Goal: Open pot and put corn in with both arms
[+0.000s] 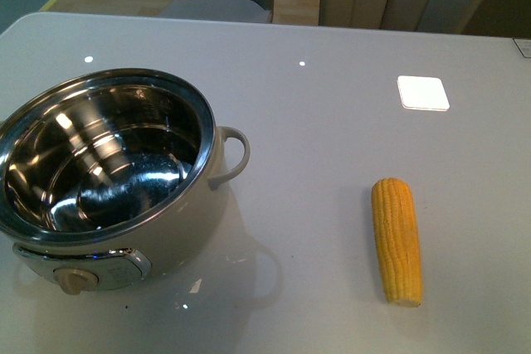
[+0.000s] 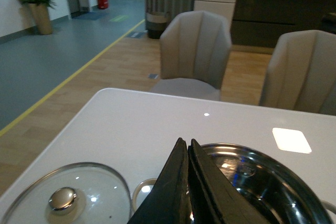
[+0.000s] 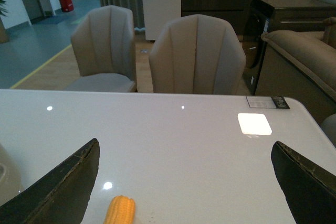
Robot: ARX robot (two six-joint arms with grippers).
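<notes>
The pot (image 1: 124, 230) stands uncovered on the left of the white table (image 1: 332, 80), its steel inside bare, its loop handle (image 1: 236, 151) towards the corn and its beige dial (image 1: 73, 279) facing the robot. The glass lid (image 2: 94, 192) lies flat on the table just beside the pot, knob (image 2: 63, 199) upward. The corn (image 1: 397, 240) lies on the table well to the right of the pot, apart from it and touching neither arm; its long axis runs near to far from the robot, tilted a little so the near end sits further right; the rounded tip points away from the robot and the blunt cut end points towards it. The left gripper (image 2: 187, 145) hangs above the pot's rim with its two fingers pressed together and nothing between them. The right gripper (image 3: 185, 145) has its fingers spread wide and holds nothing; the corn's tip shows low between them, nearer one finger.
</notes>
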